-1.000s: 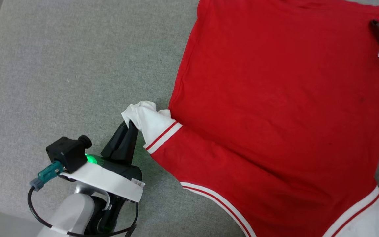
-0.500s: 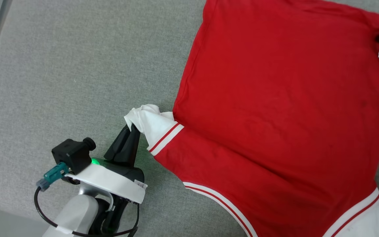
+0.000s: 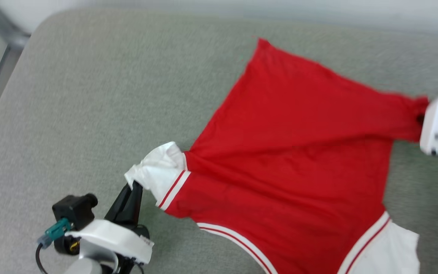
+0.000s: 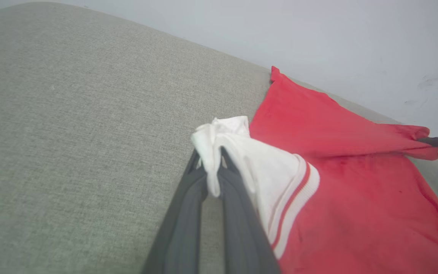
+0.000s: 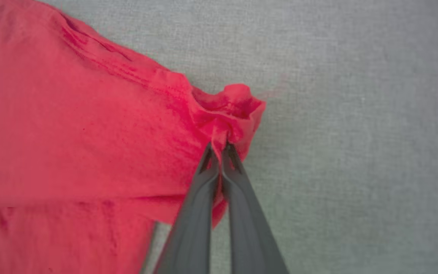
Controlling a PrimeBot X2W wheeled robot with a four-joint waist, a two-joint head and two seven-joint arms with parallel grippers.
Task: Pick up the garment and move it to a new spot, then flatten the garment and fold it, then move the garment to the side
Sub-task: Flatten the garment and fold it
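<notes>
Grey cushion (image 3: 70, 114) under everything. Head view: garment (image 3: 287, 152) lay on it, red side up, pulled taut between two corners. Left gripper (image 3: 134, 185) was pinched shut on the white sleeve (image 3: 158, 173); right gripper (image 3: 420, 118), blurred, had the far red corner. Left wrist view: just a thin tuft of white sat between the fingers, so a hard pull would likely slip it out. Right wrist view: jaws closed tight on a small bunched hem fold. Same slip risk there, and uneven pulling could drag or wrinkle the cloth. No containers.
</notes>
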